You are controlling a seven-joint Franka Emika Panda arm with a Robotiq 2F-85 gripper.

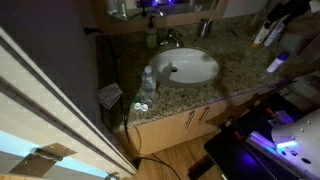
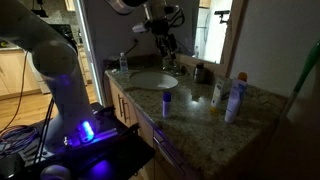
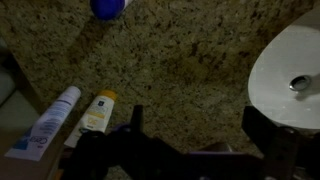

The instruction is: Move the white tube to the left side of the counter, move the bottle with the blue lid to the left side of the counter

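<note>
**A:** Where's your gripper point(image 3: 195, 140) at?

**B:** Jaws spread wide, nothing in them, up over the counter point(image 3: 190, 70) beside the sink point(image 3: 285, 75).

**A:** One thing to grab is the tube point(image 3: 98, 112), standing off to one side of the sink, right beside a can point(image 3: 50, 125). It's probably light and squishy, so pinch mid-body, gently.

**B:** And the bottle point(image 3: 108, 7)?

**A:** Same side of the sink, further out. Looks light, stiff and tippy. Grab the body under the blue lid.
</note>
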